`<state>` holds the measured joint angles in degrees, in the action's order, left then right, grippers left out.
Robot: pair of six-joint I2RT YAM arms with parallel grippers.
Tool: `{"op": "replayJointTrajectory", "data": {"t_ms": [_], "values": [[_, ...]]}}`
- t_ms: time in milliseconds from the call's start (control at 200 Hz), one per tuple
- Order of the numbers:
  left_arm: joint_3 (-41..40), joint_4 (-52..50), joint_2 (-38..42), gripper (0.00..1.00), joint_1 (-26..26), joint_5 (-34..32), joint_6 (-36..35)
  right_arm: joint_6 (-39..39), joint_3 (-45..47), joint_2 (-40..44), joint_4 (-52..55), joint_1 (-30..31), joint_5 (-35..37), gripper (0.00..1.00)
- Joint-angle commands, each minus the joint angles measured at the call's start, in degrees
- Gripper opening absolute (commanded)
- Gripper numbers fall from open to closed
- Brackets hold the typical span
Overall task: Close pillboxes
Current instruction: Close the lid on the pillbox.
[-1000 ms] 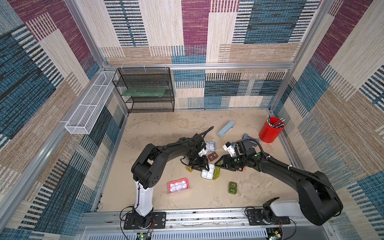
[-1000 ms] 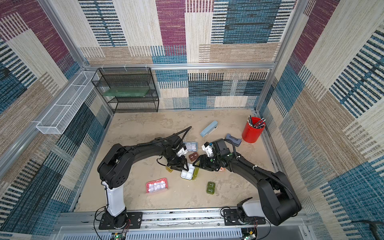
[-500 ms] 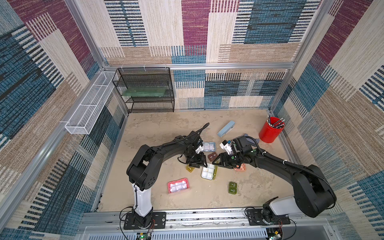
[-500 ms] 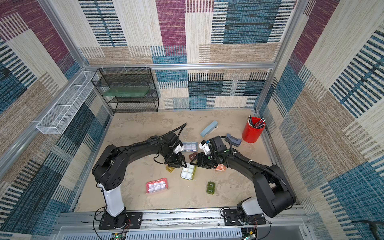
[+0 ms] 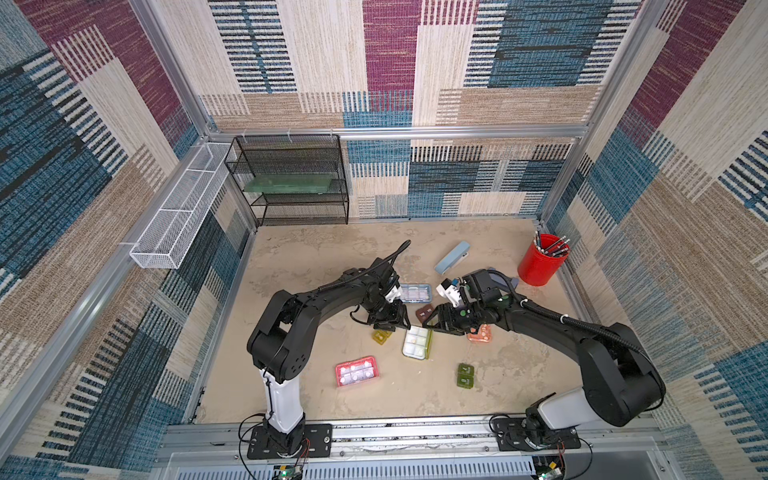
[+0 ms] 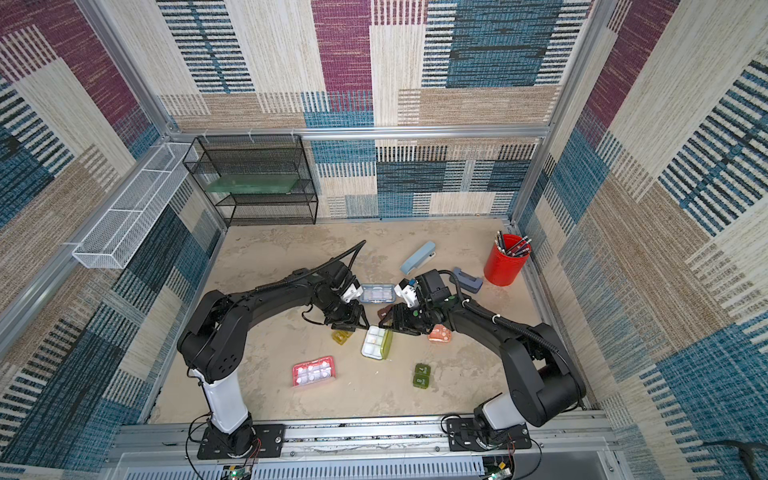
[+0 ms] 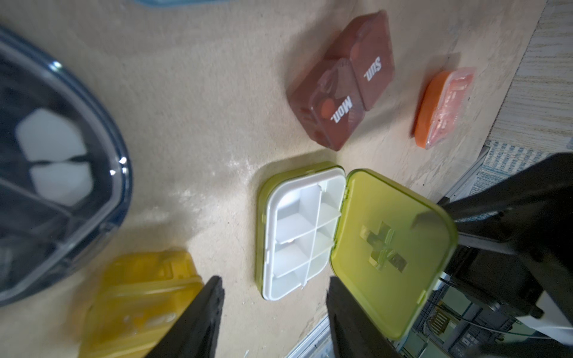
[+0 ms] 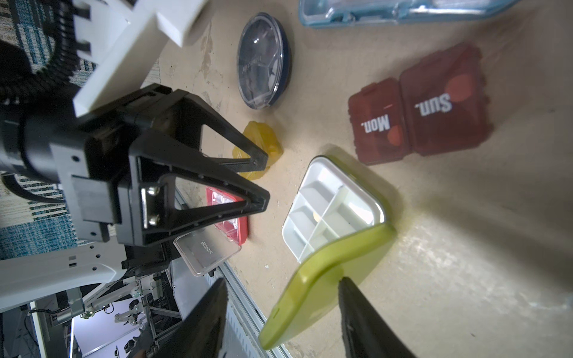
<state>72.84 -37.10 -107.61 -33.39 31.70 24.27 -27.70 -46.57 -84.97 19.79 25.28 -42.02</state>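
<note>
The yellow-green pillbox lies mid-table, its white tray holding one small pill and its lid half raised. My right gripper is open around that lid, one finger against its outer face. My left gripper is open just above the tray's other side, holding nothing. Around them lie the amber pillbox, the brown one, the orange one, the round black one, the light blue one, the pink one with its clear lid open, and the dark green one.
A long pale-blue stapler and a grey-blue block lie behind the right arm. A red cup of pens stands at the right wall. A black wire rack and a white wire basket sit at the back left.
The right arm has drawn back, uncovering the orange pillbox. The left gripper has shifted slightly left and opened a little. The yellow-green box's lid stays raised.
</note>
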Motion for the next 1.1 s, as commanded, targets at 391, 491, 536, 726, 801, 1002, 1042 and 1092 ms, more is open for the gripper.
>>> {"op": "replayJointTrajectory", "data": {"t_ms": [391, 491, 536, 726, 801, 1002, 1042, 1092], "values": [[0.2, -1.0, 1.3, 0.58, 1.0, 0.0, 0.6, 0.8, -2.4, -1.8, -0.2, 0.2, -1.6, 0.59], [-0.1, -1.0, 1.7, 0.59, 1.3, -0.1, 0.6, 0.9, -3.1, -2.4, -0.1, 0.4, -1.7, 0.59], [-0.1, -0.9, 1.9, 0.59, 1.4, 0.0, 0.6, 1.0, -3.3, -2.6, -0.1, 0.4, -1.7, 0.59], [-0.4, -0.8, 2.2, 0.59, 1.5, 0.2, 0.8, 1.1, -4.0, -3.0, 0.2, 0.5, -1.7, 0.59], [-0.5, -0.7, 2.5, 0.59, 1.5, 0.2, 0.9, 1.2, -4.0, -3.2, 0.2, 0.6, -1.7, 0.59], [-1.5, -0.4, 3.5, 0.59, 1.5, 0.4, 1.3, 1.2, -4.0, -3.3, 0.0, 0.7, -1.7, 0.59], [-1.7, -0.3, 3.7, 0.59, 1.5, 0.4, 1.4, 1.3, -4.1, -3.2, 0.0, 0.7, -1.7, 0.59], [-2.0, -0.1, 3.8, 0.59, 1.5, 0.7, 1.5, 1.3, -4.0, -3.1, -0.1, 0.6, -1.6, 0.60]]}}
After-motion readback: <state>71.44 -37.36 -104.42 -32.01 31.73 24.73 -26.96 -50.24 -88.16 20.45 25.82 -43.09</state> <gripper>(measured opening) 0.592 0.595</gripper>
